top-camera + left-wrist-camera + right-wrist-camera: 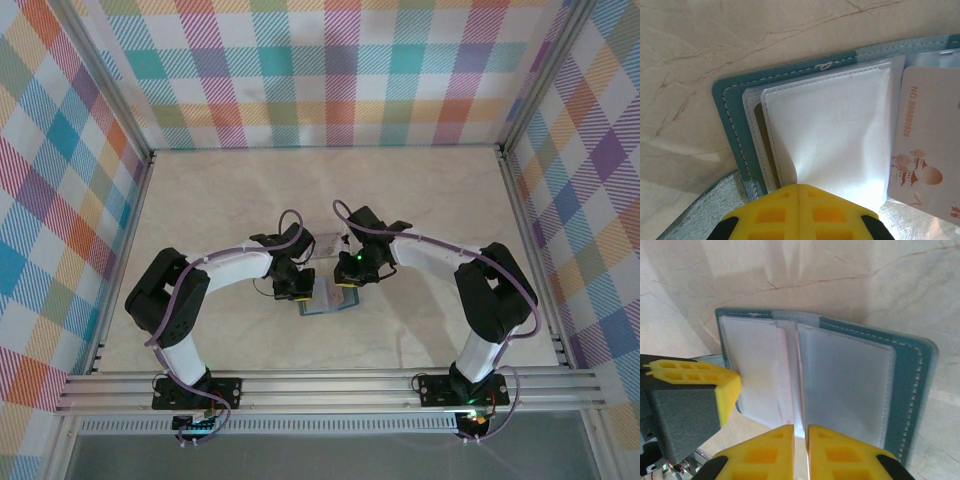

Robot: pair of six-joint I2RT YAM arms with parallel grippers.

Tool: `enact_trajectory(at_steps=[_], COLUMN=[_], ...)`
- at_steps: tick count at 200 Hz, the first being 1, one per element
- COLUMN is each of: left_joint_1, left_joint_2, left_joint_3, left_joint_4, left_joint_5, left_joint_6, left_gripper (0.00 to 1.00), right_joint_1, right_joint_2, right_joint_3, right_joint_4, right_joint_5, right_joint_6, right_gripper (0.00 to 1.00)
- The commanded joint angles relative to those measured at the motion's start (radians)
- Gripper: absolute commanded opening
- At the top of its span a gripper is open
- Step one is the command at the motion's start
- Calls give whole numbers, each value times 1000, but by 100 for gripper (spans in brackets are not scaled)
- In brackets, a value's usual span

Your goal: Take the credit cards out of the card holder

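Near edge: silver aluminium rail (330, 385), with both arm bases bolted to it.
Arms: white-and-black left arm (215, 268) and right arm (435, 252) bend inward and meet over the middle of the table.
Left gripper: yellow-tipped left gripper (799, 212), jaws pressed together with no gap. They appear to pinch the lower edge of a frosted plastic leaf on one half of the holder.
Right gripper: yellow-tipped right gripper (801, 450), jaws nearly together with a thin slit between. An upright leaf runs into the slit; whether it is gripped cannot be told.
Location: teal stitched bifold card holder (912, 385) lies open on the tabletop at mid-table, directly beneath both grippers.
Progress: early, by judgement. The holder is open and its leaves are spread. The cards seen sit among the leaves, so every withdrawal is left to do.
Cards: pale pinkish plastic credit card (927, 150), printed with a number and a mushroom drawing, lies inside among the leaves. An olive-gold card edge (759, 142) sits tucked in a slot.
Holder, appearance: teal cover with white stitching, a paler blue spine strip and translucent white leaves, one of them buckled near the left jaws.
Surface: cream marble-veined tabletop (715, 45).
Far: pastel plaid fabric walls (320, 70).
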State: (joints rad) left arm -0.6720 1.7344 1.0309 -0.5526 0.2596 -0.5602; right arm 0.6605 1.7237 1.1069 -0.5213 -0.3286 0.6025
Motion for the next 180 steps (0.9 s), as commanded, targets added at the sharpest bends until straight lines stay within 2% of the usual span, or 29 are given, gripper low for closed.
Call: enact_trajectory(at_steps=[1,44,92,180], left_joint_1=[-10,-11,-11,-9], left_joint_2=[23,25,15,-66], left_joint_3=[-2,-2,-5,23], left_joint_4=[-63,-61,-62,-90], left_joint_5=[-36,-36,-37,-60], left_joint_6=[11,12,11,5], left_gripper=[0,0,0,0], right_joint_1=[8,9,9,4], right_joint_2=[12,27,36,-70], right_joint_3=[-16,-21,-19,17], right_joint_4=[27,30,27,-63], right_joint_5=[-30,-31,-26,48], right_joint_6=[22,22,19,-16], right_gripper=[18,17,9,4])
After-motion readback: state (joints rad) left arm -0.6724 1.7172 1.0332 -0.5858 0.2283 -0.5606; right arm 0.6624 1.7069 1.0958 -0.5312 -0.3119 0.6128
